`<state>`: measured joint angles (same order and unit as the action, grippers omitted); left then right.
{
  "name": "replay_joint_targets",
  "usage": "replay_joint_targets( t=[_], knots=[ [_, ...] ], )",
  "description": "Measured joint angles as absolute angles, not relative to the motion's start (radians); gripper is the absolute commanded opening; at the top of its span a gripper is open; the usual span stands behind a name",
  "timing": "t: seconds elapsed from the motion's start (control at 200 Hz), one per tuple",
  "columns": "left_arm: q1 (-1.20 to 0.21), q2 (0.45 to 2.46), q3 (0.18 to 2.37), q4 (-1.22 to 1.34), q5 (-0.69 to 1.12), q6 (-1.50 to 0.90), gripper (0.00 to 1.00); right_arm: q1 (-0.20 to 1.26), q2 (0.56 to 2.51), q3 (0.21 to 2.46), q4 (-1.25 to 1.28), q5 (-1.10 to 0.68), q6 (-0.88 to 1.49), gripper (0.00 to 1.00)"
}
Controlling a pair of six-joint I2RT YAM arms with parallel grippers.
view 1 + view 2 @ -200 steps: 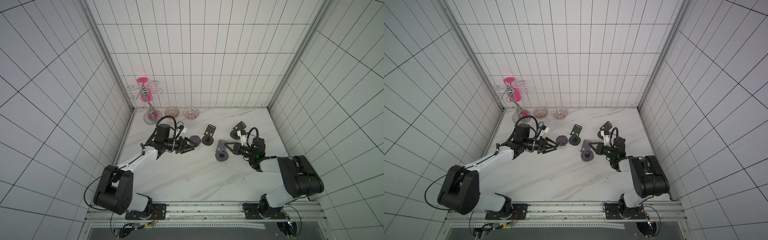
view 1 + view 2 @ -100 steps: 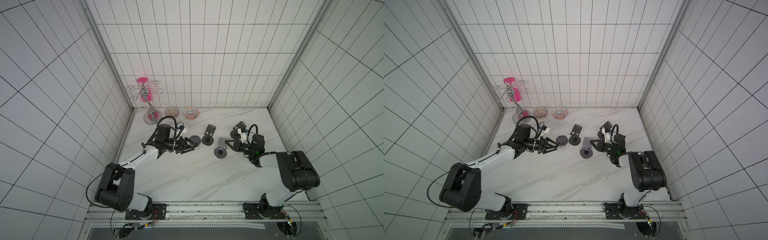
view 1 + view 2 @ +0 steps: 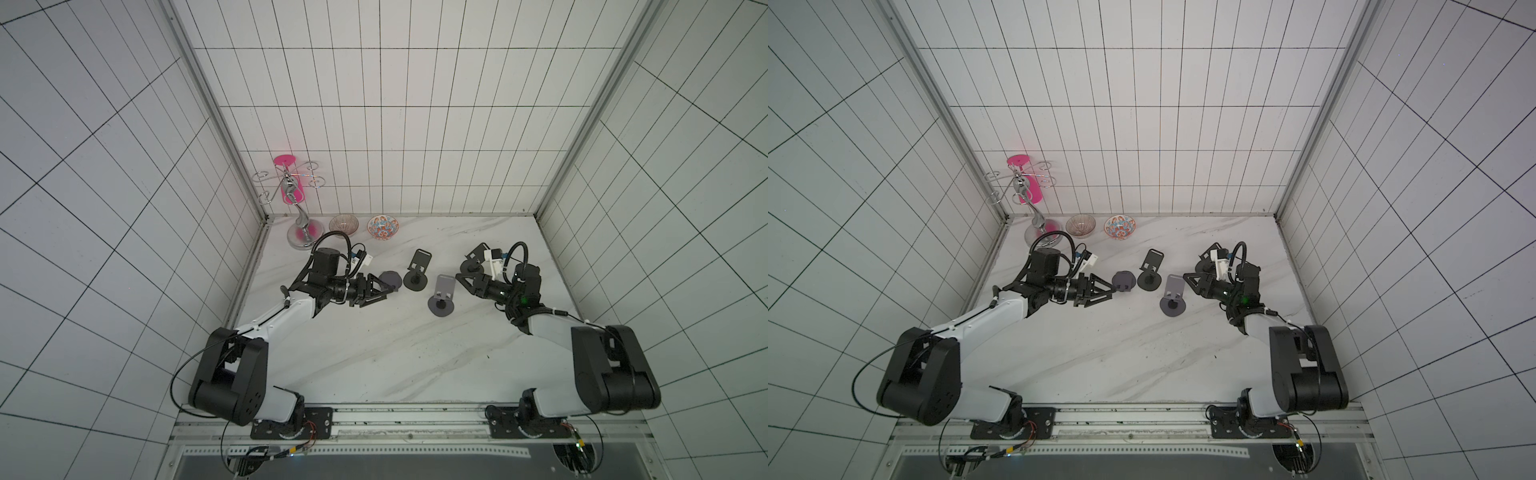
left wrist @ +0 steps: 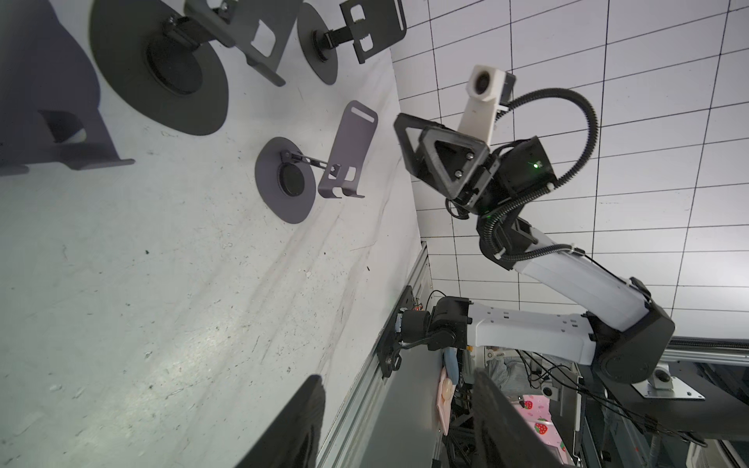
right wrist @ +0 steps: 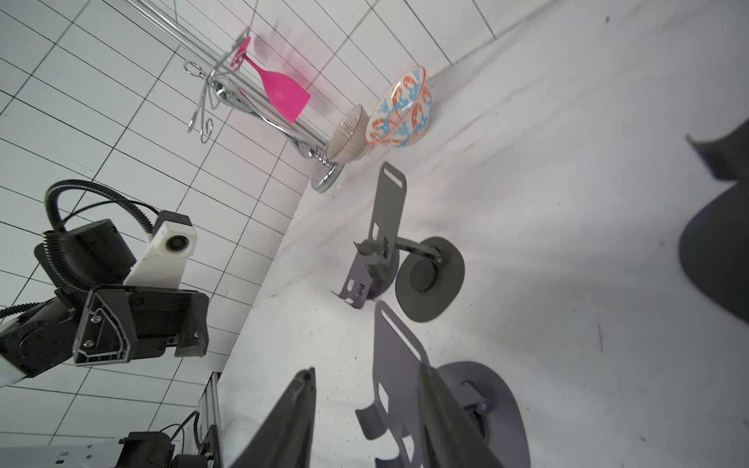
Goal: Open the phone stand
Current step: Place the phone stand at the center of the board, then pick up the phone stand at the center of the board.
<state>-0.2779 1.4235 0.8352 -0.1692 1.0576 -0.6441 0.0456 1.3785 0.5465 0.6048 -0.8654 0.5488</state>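
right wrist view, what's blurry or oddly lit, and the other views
Right wrist view: the near fingers are dark and out of focus, the pink glass tints the tiles behind it; left wrist view: a glare patch on the table; both top views: sharp, evenly lit.

Both top views look down from high over the whole counter (image 3: 374, 353). The left wrist camera (image 5: 175, 242) and right wrist camera (image 4: 482, 81) sit low, facing each other.
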Motion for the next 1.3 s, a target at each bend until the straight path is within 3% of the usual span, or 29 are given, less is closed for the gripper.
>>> replay_joint_targets(
  t=[0.11, 0.22, 0.36, 0.55, 0.67, 0.77, 1.299],
  knots=[
    [-0.264, 1.411, 0.843, -0.245, 0.969, -0.590, 0.63, 0.046, 1.236, 0.611, 0.424, -0.831, 0.487, 0.59],
    [-0.261, 1.366, 0.830, -0.291, 0.875, -0.562, 0.64, 0.076, 1.146, 0.710, 0.241, -0.794, 0.435, 0.61],
    [-0.261, 1.271, 0.779, -0.313, 0.762, -0.554, 0.63, 0.242, 1.150, 0.821, 0.084, -0.727, 0.399, 0.61],
    [-0.261, 1.261, 0.765, -0.329, 0.641, -0.550, 0.59, 0.444, 1.324, 0.897, 0.002, -0.623, 0.429, 0.65],
    [-0.261, 1.283, 0.761, -0.278, 0.572, -0.579, 0.49, 0.501, 1.448, 0.911, -0.023, -0.539, 0.454, 0.67],
    [-0.261, 1.322, 0.749, -0.186, 0.534, -0.614, 0.46, 0.522, 1.546, 0.937, -0.022, -0.496, 0.464, 0.68],
    [-0.301, 1.610, 0.735, 0.161, 0.435, -0.704, 0.46, 0.538, 1.914, 1.217, 0.003, -0.430, 0.454, 0.68]
  ],
)
